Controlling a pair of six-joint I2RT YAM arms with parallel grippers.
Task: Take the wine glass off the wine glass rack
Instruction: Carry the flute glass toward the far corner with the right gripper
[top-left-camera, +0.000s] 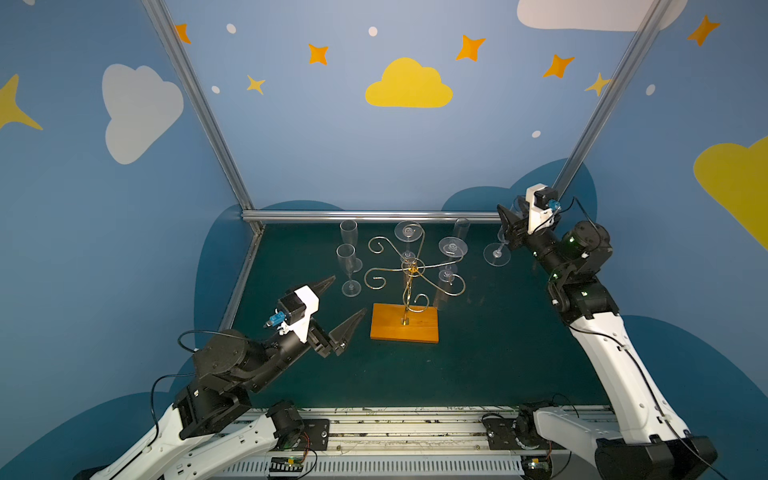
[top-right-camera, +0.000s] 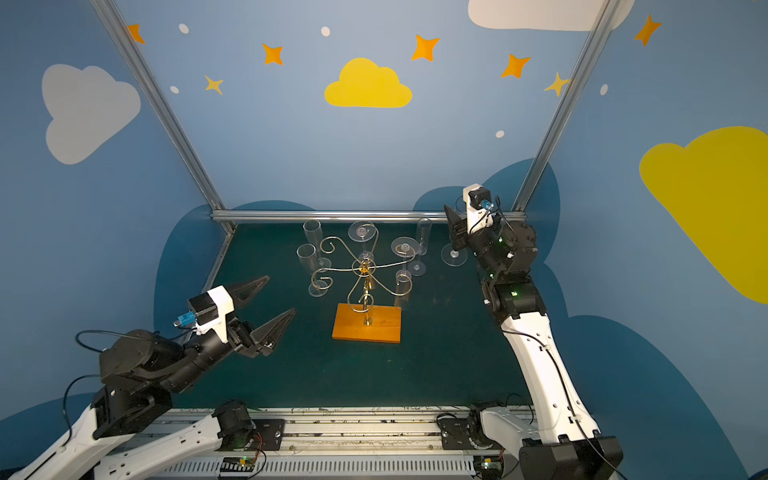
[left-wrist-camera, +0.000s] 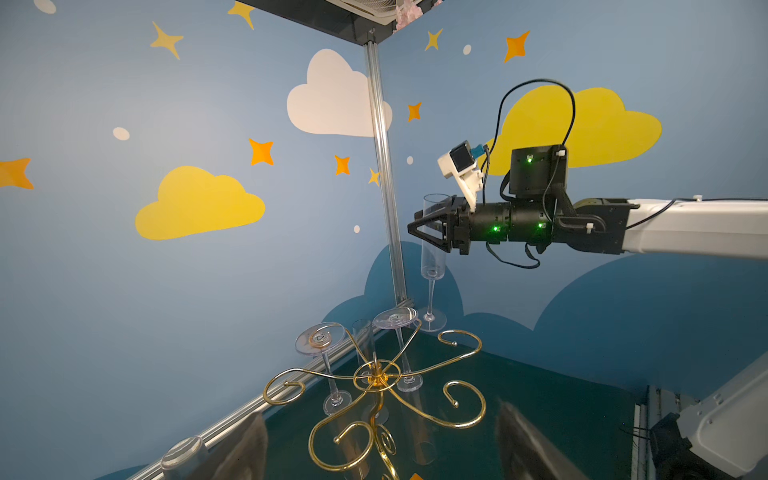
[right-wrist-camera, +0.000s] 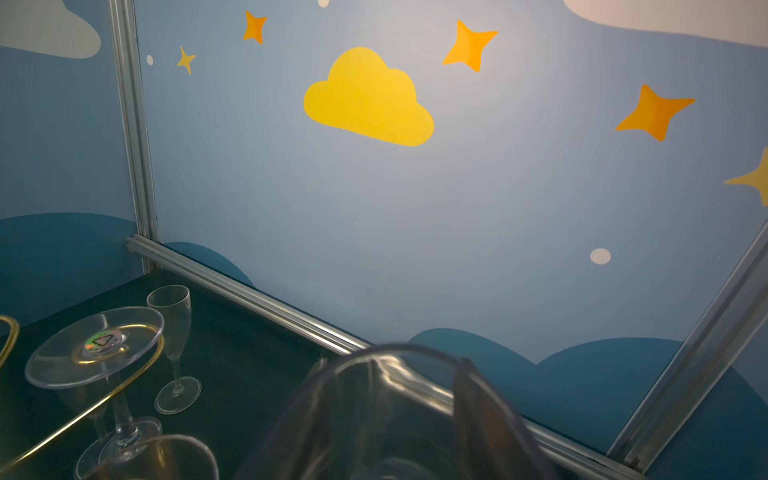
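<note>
Top views both put the left gripper (top-left-camera: 350, 293) at the left of the dark green mat (top-left-camera: 415, 374), above the surface and apart from every glass. Its two pointed black fingers are spread wide with nothing between them, and they aim toward the middle of the table. Just past its fingertips, two clear flutes (top-left-camera: 346, 254) stand upright on the mat, one behind the other.

At the centre stands the wine glass rack (top-left-camera: 412, 269). Its thin gold post is upright in an orange-brown wooden base (top-left-camera: 404, 326), and its curled arms fan out from the top. Two hanging glasses are on the arms upside down, feet uppermost: one at the back (top-left-camera: 408, 231) and one to the right (top-left-camera: 453, 247). Behind that right one, another flute (top-left-camera: 461, 226) stands upright near the back rail.

Right of the rack and clear of its arms is the wine glass (left-wrist-camera: 433, 257), upright near the back right corner. The right gripper (left-wrist-camera: 419, 224) is clamped around its tall bowl, with the stem and round foot (top-left-camera: 496, 254) hanging below the fingers. Whether the foot touches the mat or sits just above it cannot be told. In the right wrist view the rim of this glass (right-wrist-camera: 395, 415) fills the lower frame, blurred and very close
</note>
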